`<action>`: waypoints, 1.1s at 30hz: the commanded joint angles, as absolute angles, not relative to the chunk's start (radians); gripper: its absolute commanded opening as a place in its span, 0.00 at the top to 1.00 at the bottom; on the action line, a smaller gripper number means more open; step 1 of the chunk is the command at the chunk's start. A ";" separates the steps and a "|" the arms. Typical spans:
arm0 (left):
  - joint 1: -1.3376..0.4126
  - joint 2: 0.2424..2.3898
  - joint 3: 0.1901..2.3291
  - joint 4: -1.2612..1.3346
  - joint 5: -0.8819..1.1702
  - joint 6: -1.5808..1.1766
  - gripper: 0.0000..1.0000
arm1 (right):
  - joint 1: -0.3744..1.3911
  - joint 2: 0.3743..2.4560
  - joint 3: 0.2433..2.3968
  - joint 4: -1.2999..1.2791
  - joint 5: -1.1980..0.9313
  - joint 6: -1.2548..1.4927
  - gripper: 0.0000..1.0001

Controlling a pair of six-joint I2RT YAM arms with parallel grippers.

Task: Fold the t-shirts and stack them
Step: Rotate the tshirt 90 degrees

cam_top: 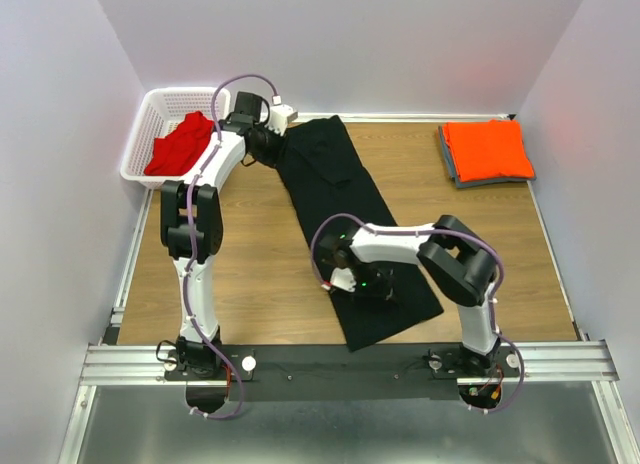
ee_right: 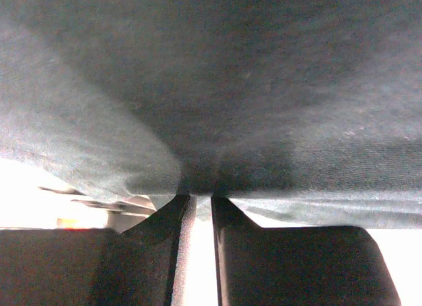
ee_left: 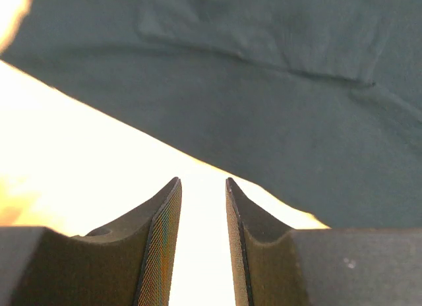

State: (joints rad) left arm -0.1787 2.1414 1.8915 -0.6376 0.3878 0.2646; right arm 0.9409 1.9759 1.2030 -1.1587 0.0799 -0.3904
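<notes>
On wooden table (cam_top: pixel 250 269) between pale walls (cam_top: pixel 400 44), left hand (ee_left: pixel 201 183) parted, empty, right hand (ee_right: pixel 200 198) pinching black t-shirt (cam_top: pixel 330 184).

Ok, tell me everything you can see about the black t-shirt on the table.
The black t-shirt is plain, soft, matte cloth, laid out as a long narrow band mostly flat on the wooden table, running diagonally from the far middle toward the near edge. A seam and light creases show near its far end. The right gripper pinches its cloth, bunching it; the left gripper stands open just short of it, not touching.
</notes>
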 commanded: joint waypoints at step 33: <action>-0.364 2.571 2.250 -0.730 0.428 0.187 0.62 | 0.404 1.673 1.365 -0.943 -0.399 -0.233 0.64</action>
State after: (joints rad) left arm -0.3477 2.5050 2.2124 -0.6834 0.3988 0.2100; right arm 0.4389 1.6936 1.3724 -0.9455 -0.3851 -0.2356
